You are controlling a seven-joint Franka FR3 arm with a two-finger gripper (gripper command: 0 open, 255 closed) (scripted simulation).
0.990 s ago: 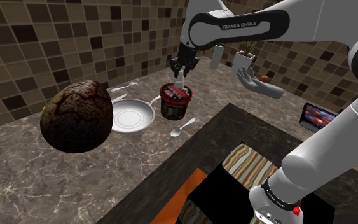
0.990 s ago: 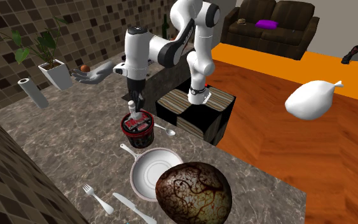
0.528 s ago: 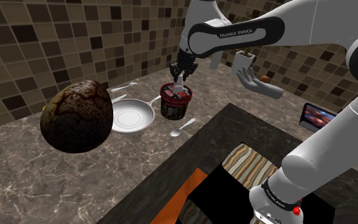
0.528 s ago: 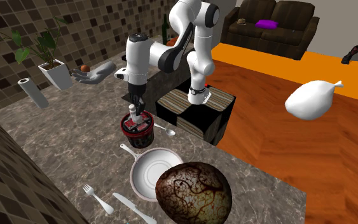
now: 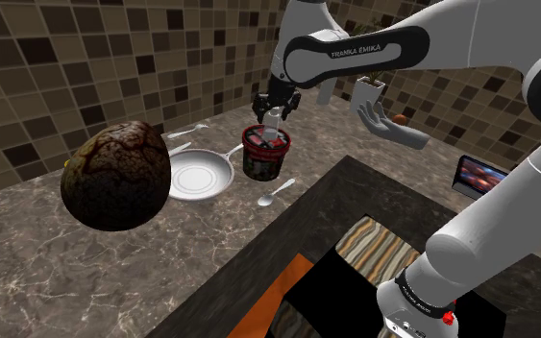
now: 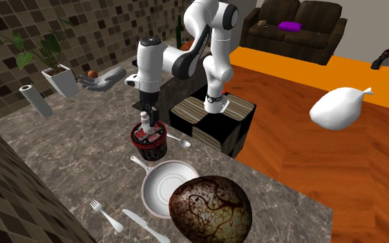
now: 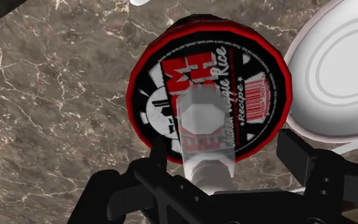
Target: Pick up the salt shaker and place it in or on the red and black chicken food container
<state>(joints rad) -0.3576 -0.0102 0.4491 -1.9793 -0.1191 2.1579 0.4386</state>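
Opened since half a second ago: all-black two-finger gripper [image 7: 225, 147], fingers now spread wide, clasping nothing. One translucent pale salt shaker [image 7: 203, 130] stands upright on the lid of one round red-and-black food container [image 7: 171, 76], untouched between the fingers. Placement judged done. At the shoulder view's left: one white frying pan [image 5: 199, 178]; nearer, one silver spoon [image 5: 271, 197].
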